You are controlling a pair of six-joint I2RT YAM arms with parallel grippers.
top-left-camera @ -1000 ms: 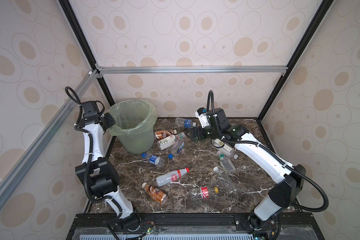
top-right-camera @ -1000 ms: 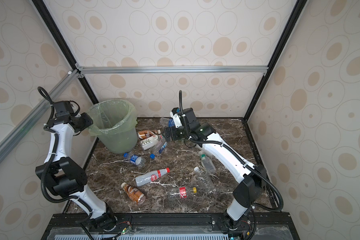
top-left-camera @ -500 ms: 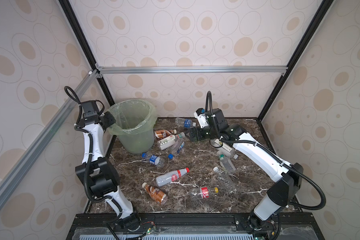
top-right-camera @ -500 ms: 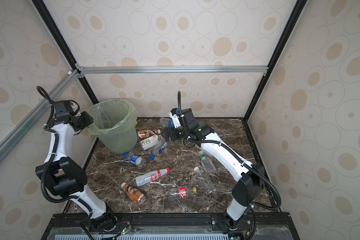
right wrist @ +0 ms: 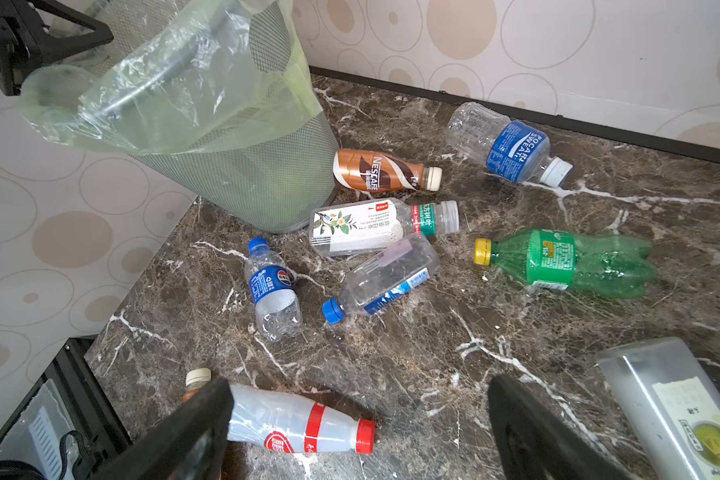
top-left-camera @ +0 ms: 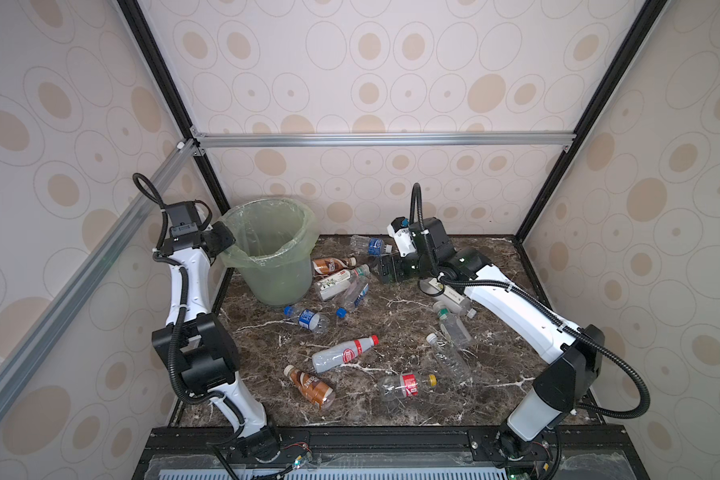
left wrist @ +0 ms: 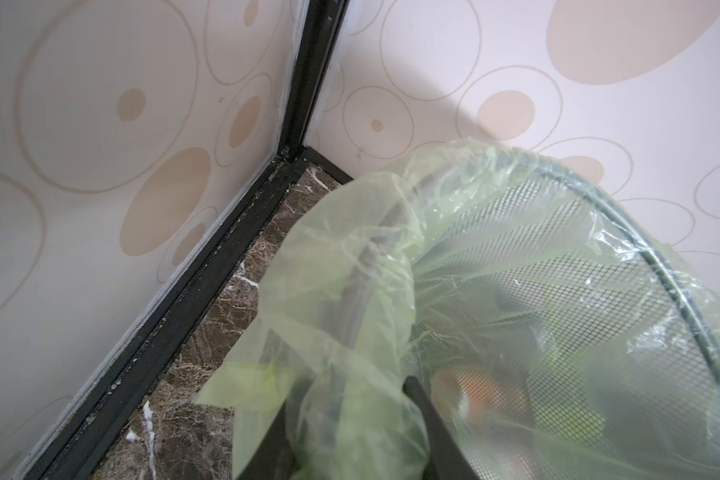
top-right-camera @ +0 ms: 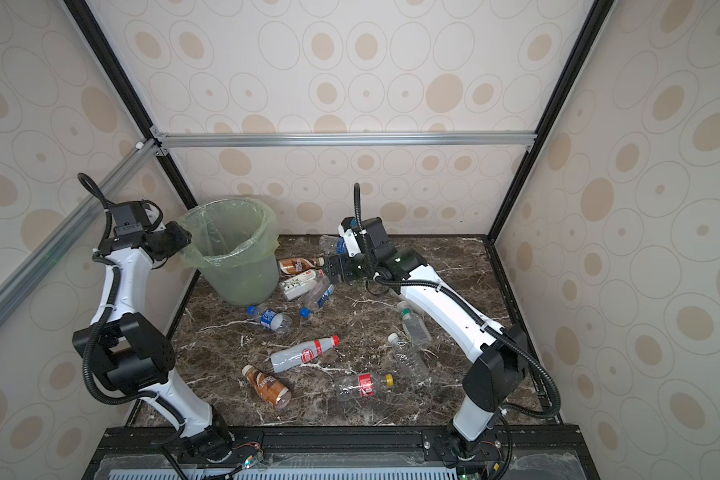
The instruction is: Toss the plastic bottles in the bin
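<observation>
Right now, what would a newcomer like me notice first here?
Plastic bottles lie scattered across the dark marble table, several clustered beside the pale green bin in the far left corner. The left gripper sits at the bin's rim, while the right gripper hangs open by that cluster.

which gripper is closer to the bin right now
left. left gripper is at the rim of the bin; right gripper hovers over the bottles on its other side, apart from it.
</observation>
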